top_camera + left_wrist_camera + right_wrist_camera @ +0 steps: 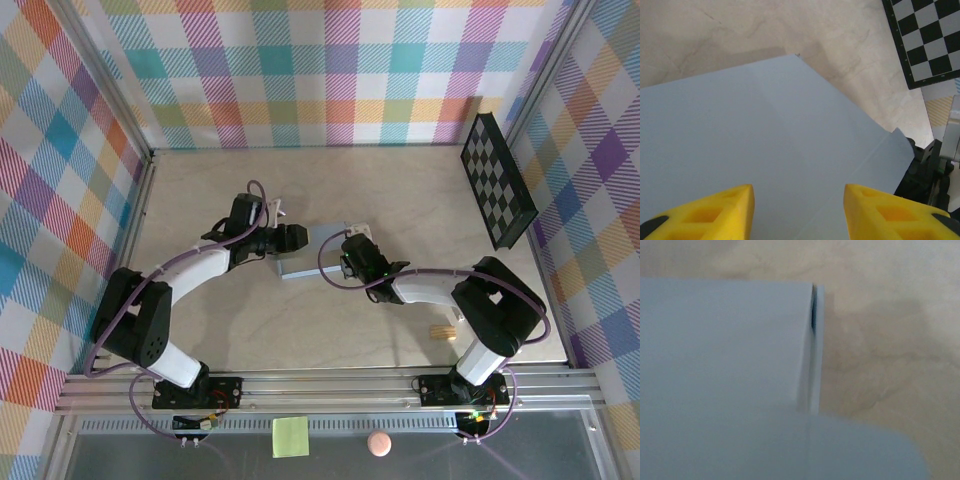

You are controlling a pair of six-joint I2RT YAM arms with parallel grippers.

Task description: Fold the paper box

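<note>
Yellow fingers (715,212) of the left gripper (799,212) stand spread, the paper box (765,125) directly ahead and between them, broad face towards the wrist. Opposite, the right gripper (352,250) sits at the box's far side; its finger state cannot be told. Both arms appear equally near, with the box between them.

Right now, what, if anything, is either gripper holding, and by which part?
Cannot be told: left gripper stands open over the pale blue-grey cardboard box; right gripper hides its grip.
</note>
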